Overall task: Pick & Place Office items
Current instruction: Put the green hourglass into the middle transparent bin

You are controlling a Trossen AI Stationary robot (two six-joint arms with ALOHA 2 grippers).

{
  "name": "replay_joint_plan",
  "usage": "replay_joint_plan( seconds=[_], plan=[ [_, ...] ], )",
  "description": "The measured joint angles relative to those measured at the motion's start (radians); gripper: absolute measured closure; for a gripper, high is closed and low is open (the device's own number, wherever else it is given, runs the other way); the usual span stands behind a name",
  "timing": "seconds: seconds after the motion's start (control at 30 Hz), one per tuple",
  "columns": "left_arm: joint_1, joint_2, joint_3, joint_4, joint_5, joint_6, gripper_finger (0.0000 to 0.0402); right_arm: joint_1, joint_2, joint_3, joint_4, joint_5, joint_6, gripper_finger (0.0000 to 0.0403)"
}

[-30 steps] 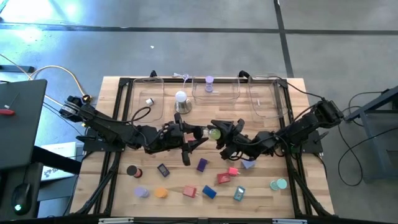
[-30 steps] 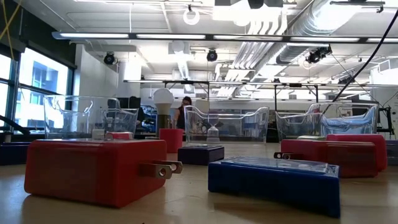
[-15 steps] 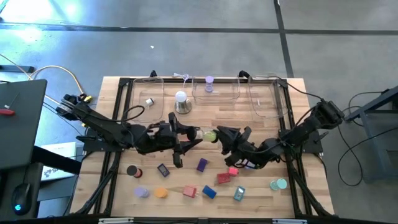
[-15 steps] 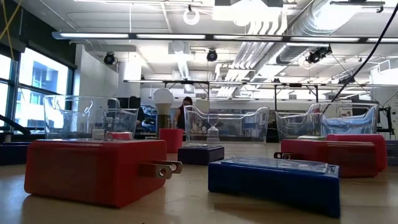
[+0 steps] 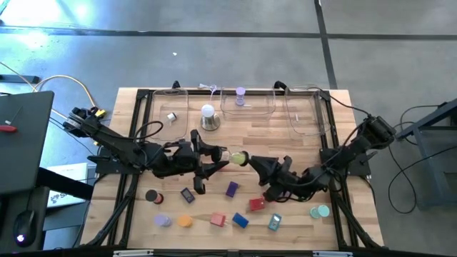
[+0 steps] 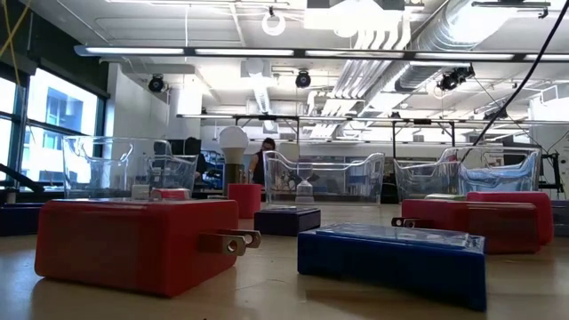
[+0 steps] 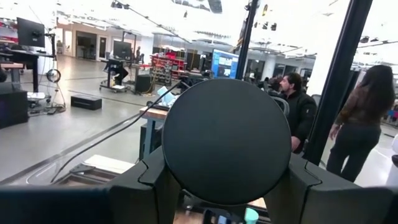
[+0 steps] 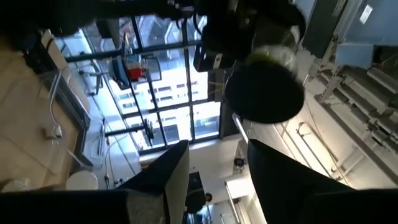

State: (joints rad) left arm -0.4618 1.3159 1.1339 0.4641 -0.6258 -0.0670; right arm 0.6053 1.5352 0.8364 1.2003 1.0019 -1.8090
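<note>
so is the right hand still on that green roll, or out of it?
Out. In the high view the right hand sits clear of the green roll, which the left hand holds; in the right wrist view nothing sits between its fingers.

Wooden table [image 5: 235,139] carries office items [image 5: 232,189] and clear trays [image 5: 248,103].

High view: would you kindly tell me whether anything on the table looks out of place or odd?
Only one thing: a yellow-green roll hangs above mid-table, clamped in the left gripper, with the open right gripper close beside it but apart. The other pieces lie scattered near the front edge; nothing looks spilled or damaged.
</note>
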Motion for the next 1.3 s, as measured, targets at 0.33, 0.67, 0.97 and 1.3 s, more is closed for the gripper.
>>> replay_joint_plan(
  seconds=[0.33, 0.67, 0.97, 1.3],
  plan=[
    [0.0, 0.0, 0.0, 0.0, 0.0, -0.009, 0.0232, 0.05, 0.0, 0.0, 0.0, 0.0, -0.001, 0.0133],
    [0.0, 0.0, 0.0, 0.0, 0.0, -0.025, 0.0232, 0.039, 0.0, 0.0, -0.006, -0.066, 0.027, 0.002],
    [0.002, 0.0, 0.0, 0.0, 0.022, -0.046, 0.0232, 0.019, 0.0, 0.001, 0.056, -0.267, -0.109, 0.0043],
    [0.002, 0.0, 0.0, 0.0, 0.023, -0.061, 0.0232, -0.085, 0.0, 0.001, 0.06, -0.399, -0.133, 0.0068]
  ],
)
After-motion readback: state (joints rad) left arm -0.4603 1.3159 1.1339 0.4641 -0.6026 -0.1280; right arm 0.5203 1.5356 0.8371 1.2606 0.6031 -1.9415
